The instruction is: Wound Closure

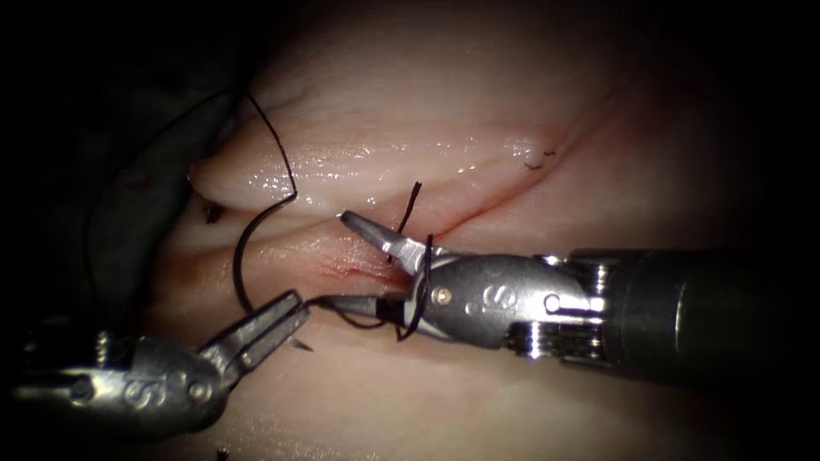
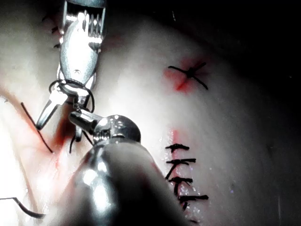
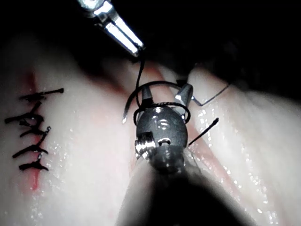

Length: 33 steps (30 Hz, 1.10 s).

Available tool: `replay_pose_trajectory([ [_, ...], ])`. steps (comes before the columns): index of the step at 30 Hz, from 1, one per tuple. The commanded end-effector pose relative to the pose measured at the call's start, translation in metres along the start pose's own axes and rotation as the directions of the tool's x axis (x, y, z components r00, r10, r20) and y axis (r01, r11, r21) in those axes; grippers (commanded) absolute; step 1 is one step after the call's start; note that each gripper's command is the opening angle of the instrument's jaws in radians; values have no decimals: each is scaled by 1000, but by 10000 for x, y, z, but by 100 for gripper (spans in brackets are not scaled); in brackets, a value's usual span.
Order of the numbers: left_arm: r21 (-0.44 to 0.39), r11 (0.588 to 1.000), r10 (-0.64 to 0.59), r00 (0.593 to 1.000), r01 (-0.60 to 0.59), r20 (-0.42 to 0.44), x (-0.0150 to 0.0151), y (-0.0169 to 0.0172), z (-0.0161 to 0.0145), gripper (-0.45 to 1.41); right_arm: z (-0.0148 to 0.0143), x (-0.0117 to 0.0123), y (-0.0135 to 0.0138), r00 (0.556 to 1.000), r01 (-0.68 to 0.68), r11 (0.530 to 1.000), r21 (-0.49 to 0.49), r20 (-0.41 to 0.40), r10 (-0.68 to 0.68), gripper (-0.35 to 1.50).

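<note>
Your right steel tool stands parted over the pale tissue's cut, thin black thread looped round it; your left tool grips that limp, slippery thread; take its short end.

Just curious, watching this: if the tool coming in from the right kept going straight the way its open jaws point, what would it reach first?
Probably the tissue: the right tool points left along the cut, jaws open, thread looped around them. The left tool, shut on thread, sits just beside its lower jaw tip. Depth is unclear.
</note>
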Motion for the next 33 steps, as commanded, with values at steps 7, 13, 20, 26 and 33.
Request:
replay_pose_trajectory([
  [7, -8, 999, 31, 999, -31, 10, 11, -16, 21, -45, 12, -4, -17, 999, 0, 995, 95, -34, 4, 73],
  [13, -11, 999, 39, 999, -39, 13, 0, -30, 46, -45, 12, -4, -20, 996, -2, 987, 162, -87, 17, 73],
  [20, -76, 994, 78, 997, -77, 20, -20, -31, 70, -45, 12, -3, -20, 985, -6, 976, 219, -166, 44, 68],
  [26, -112, 989, 94, 996, -92, 11, -36, -29, 86, -45, 10, -3, -19, 950, -20, 965, 260, -297, 99, 46],
  [33, -131, 987, 95, 995, -90, 25, -57, -22, 101, -45, 8, -3, -17, 897, -37, 956, 292, -413, 161, 26],
])
